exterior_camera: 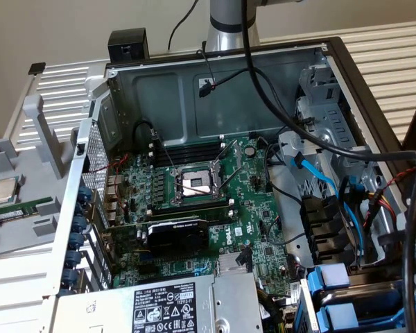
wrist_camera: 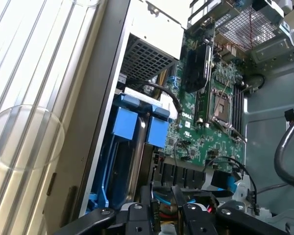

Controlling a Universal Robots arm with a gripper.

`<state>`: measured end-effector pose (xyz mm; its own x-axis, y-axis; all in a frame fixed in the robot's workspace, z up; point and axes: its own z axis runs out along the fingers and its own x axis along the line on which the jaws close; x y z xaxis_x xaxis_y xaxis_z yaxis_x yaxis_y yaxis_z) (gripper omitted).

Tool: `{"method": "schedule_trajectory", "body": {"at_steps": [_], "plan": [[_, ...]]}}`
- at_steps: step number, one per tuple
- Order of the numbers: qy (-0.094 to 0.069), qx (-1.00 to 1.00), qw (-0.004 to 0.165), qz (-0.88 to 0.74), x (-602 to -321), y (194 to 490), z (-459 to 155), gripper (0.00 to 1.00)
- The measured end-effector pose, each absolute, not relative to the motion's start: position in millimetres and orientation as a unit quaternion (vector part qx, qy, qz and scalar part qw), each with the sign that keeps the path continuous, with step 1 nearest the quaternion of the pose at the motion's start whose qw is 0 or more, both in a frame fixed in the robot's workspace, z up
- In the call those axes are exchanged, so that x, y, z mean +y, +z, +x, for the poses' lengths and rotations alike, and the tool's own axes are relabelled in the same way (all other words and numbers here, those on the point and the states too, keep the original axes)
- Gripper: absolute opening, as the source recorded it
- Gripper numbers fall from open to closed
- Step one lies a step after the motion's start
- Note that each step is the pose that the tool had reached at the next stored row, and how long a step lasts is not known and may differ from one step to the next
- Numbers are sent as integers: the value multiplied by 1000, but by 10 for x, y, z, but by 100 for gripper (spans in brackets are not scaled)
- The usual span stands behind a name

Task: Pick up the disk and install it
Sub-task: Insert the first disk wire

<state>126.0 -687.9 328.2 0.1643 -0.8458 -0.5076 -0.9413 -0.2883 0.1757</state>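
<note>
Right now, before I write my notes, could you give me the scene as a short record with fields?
case: computer case, open, motherboard exposed
drives: two blue drive carriers, side by side in the bay
gripper: gripper beside the bay, nearest the carriers
task's disk: cannot tell which carrier
outside case: processor chip, on the exterior view's left
</note>
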Motion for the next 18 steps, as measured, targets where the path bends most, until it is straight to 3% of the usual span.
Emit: {"method": "schedule_trajectory", "body": {"at_steps": [18], "plan": [[238,591,112,-762,-6865,3273,1162,30]]}}
